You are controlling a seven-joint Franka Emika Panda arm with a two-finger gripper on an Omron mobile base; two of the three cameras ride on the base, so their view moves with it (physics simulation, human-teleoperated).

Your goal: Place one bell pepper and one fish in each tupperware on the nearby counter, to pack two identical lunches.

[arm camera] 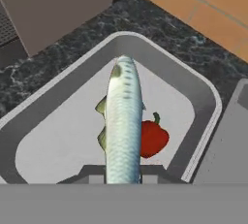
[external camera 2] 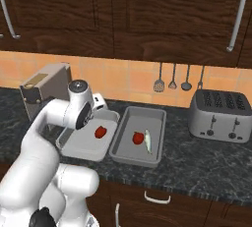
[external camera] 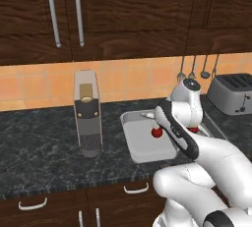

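Fingers [arm camera: 123, 178] clamp 1 fish [arm camera: 123, 121] for you, arm bent over the left tupperware [arm camera: 203, 97] holding 1 bell pepper [arm camera: 152, 138] on the speckled desk [external camera: 39, 142].

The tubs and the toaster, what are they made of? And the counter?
The two tubs look like matte grey plastic: flat, dull colour, no shine, though that is a guess. The toaster looks like brushed metal, silvery with soft highlights and dark slots on top. The counter looks like polished stone, dark with pale speckles and veins.
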